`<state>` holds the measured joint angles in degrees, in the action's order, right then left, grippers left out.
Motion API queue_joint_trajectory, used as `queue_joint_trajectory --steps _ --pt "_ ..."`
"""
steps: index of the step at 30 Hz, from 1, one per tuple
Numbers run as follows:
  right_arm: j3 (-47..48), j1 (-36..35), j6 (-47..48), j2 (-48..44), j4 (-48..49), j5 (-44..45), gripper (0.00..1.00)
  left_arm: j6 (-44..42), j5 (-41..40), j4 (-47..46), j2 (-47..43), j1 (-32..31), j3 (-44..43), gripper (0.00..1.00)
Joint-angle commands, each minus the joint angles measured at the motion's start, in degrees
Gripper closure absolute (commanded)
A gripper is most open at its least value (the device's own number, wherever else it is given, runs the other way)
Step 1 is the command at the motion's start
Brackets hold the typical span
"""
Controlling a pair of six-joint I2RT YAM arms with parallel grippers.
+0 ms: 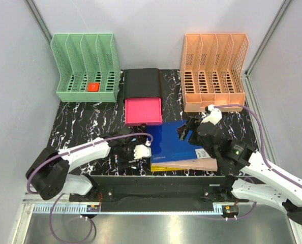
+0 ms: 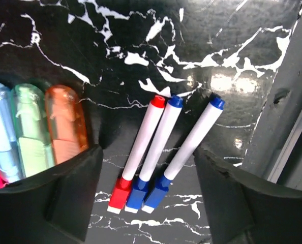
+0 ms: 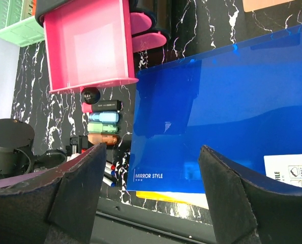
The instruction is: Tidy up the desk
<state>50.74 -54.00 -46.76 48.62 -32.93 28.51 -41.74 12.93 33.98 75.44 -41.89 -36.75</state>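
big black rectangular bench with white marble veining, mid top view, long axis left-right, left gripper jaws apart straddling three white markers without touching, right gripper jaws wide above glossy blue plastic folder

The surface is black with white marble-like veining. The far left rack is mint green, with a small red thing inside; the far right rack is peach orange. The box between them is black, its drawer hot pink. The top folder is glossy blue with white lettering; the one beneath is yellow, and another is pale pink-tan. Under my left hand, three markers have white barrels: one with red ends, two with blue. The highlighters are pale blue, green and orange. My right hand, like my left, is black.
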Motion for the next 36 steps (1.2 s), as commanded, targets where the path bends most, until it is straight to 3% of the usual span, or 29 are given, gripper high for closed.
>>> queue_joint_trajectory --steps 1,3,8,21,36 --pt "-0.29 0.12 -0.26 -1.34 -0.38 2.86 0.19 1.30 -3.44 -2.95 1.46 -1.00 1.42 0.32" --pt "-0.29 0.12 -0.17 -1.77 -0.65 2.86 0.20 1.83 -3.70 -2.95 1.55 -1.26 1.95 0.35" --pt "-0.29 0.12 0.09 -1.95 -0.91 3.04 0.20 3.94 -3.61 -1.90 -0.20 -2.75 2.48 0.55" --pt "-0.91 0.03 -0.08 -2.13 -0.73 2.16 0.20 6.76 -5.37 2.32 -3.02 -4.78 -1.39 0.88" --pt "-0.64 0.12 0.09 -1.95 -0.82 2.07 0.20 5.53 -10.64 11.10 -10.84 -4.78 -14.74 0.91"
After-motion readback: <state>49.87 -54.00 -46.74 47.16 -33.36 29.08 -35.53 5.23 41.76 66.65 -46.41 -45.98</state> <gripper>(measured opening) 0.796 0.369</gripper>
